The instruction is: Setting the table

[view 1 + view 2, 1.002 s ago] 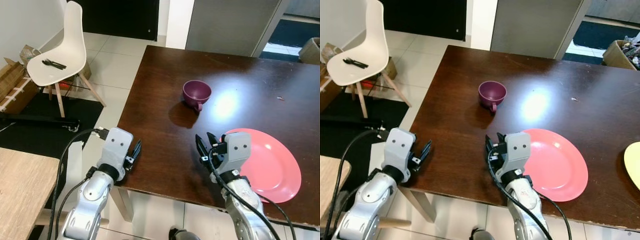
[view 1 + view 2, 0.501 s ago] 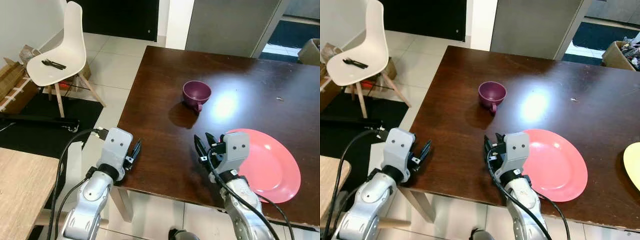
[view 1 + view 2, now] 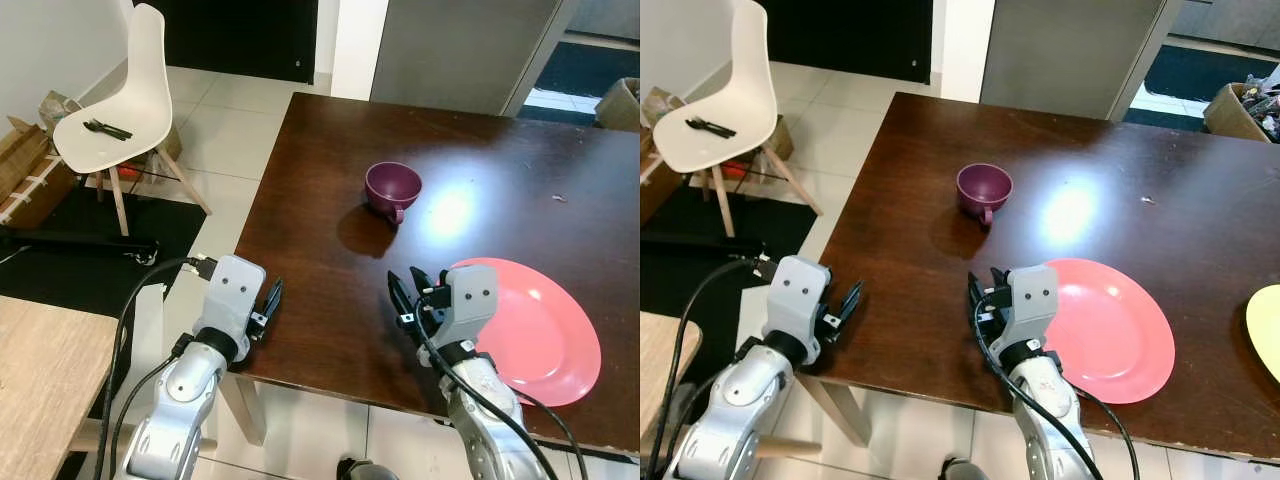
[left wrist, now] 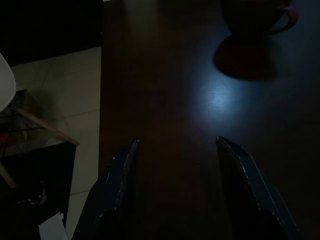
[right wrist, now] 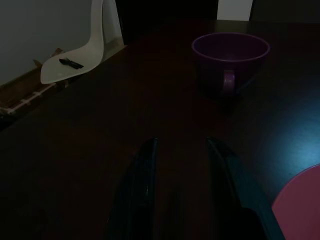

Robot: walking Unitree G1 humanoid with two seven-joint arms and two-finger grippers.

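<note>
Left eye view, lower middle: both tools hover empty with fingers spread, the left tool point(image 3: 268, 305) at the table point(image 3: 500, 130) edge, the right tool point(image 3: 410, 295) just beside the pink plate point(image 3: 545, 335). Mid-frame stands the purple cup point(image 3: 393, 188). Upper left, cutlery point(image 3: 107, 127) lies on a white chair point(image 3: 125, 100). Judging by this, no grasp has begun; next likely means fetching that cutlery.

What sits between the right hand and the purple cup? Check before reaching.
Nothing visible. The right hand hovers open over bare dark brown wooden table, aimed at the purple handled cup farther along. The round pink plate lies to its right, off that line.
</note>
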